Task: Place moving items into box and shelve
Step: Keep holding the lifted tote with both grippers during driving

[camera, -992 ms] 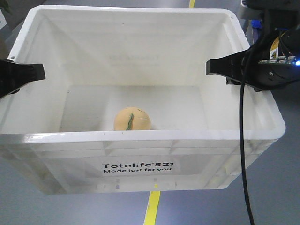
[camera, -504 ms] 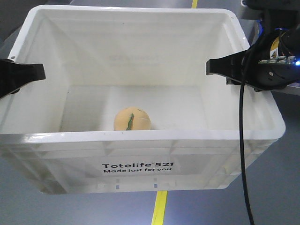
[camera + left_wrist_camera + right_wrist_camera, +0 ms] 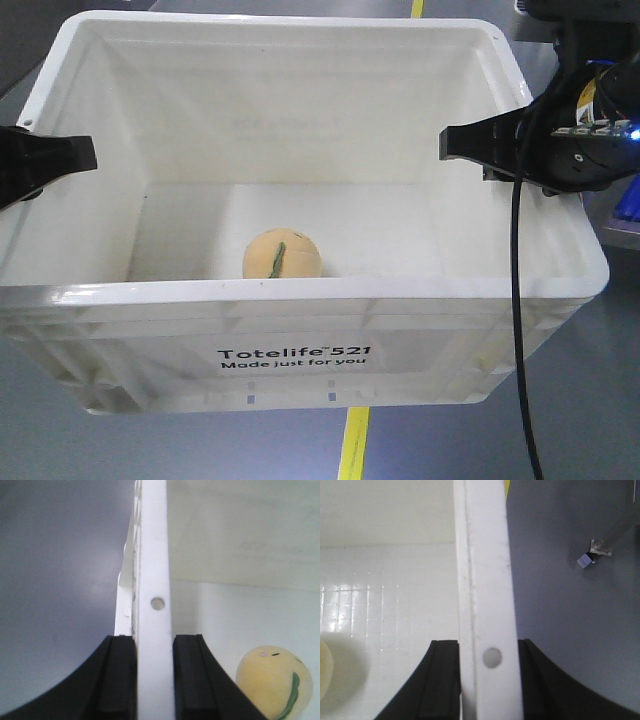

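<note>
On either side wall of the white box (image 3: 300, 292), a gripper clamps the rim. The left gripper (image 3: 154, 677) presses its two black fingers against the inner and outer faces of the left wall, and the right gripper (image 3: 487, 680) pinches the right wall the same way. Inside, the pale orange-yellow plush toy (image 3: 282, 254) with a green stripe lies on the box's bottom, close to the printed front wall. Grey floor (image 3: 600, 420) with a yellow line (image 3: 352, 445) shows beneath.

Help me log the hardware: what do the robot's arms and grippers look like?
The left gripper and right gripper have matte black fingers with curved outer edges. The right arm is black, with a yellow label, a blue light and a black cable.
</note>
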